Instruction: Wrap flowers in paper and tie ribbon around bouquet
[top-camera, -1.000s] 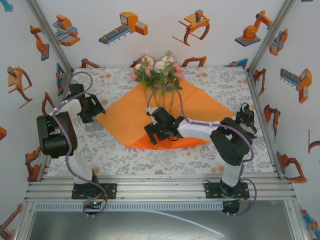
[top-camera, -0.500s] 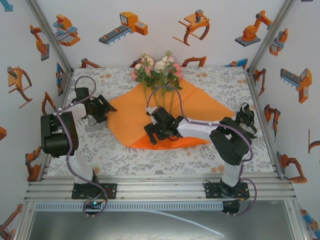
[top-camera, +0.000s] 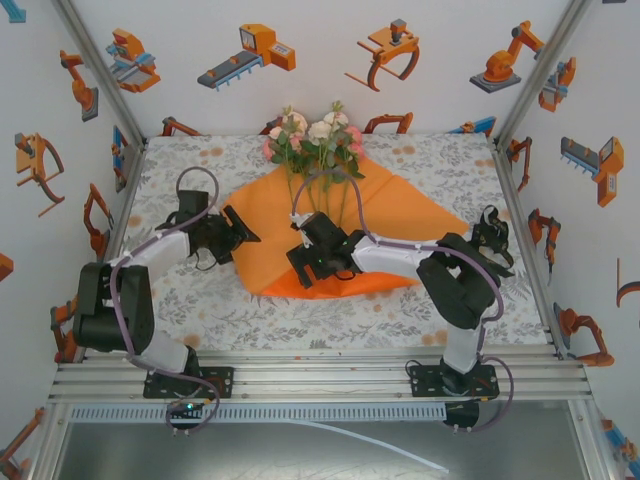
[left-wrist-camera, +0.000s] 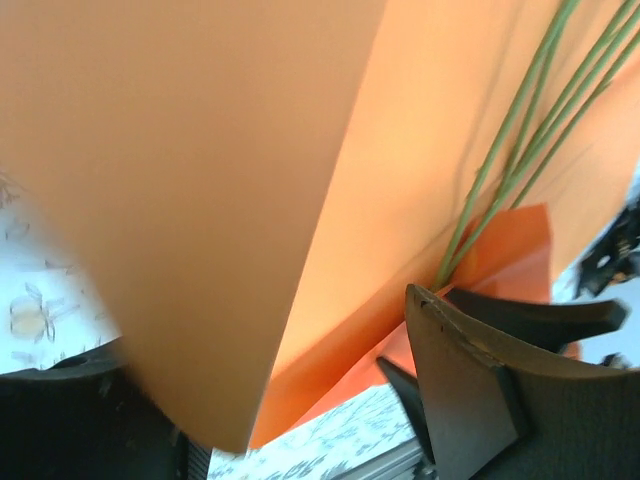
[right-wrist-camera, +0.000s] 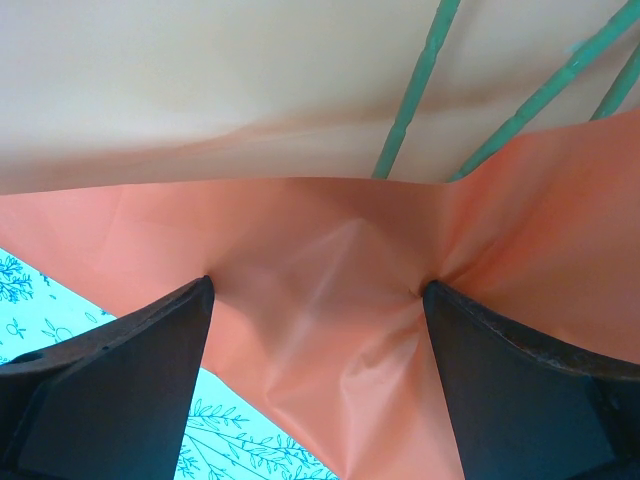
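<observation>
Top view: the flowers (top-camera: 312, 140) lie on the orange paper (top-camera: 400, 215), blooms at 12 o'clock. The left claw (top-camera: 243, 232) is at the paper's 9 o'clock edge.

Left wrist view: its fingers (left-wrist-camera: 470, 390) are spread, released, with a raised paper flap between them.

Right wrist view: the right claw (right-wrist-camera: 318, 288), released, touches creased paper.

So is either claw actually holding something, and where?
Neither looks clamped. The left gripper lifts the paper's left flap on one finger; the right gripper presses its near fold down.

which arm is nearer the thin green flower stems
Right. The right arm has its jaws on the orange paper sheet where the thin green stems end; the left arm has its farther left, at the sheet's lifted edge.
</observation>
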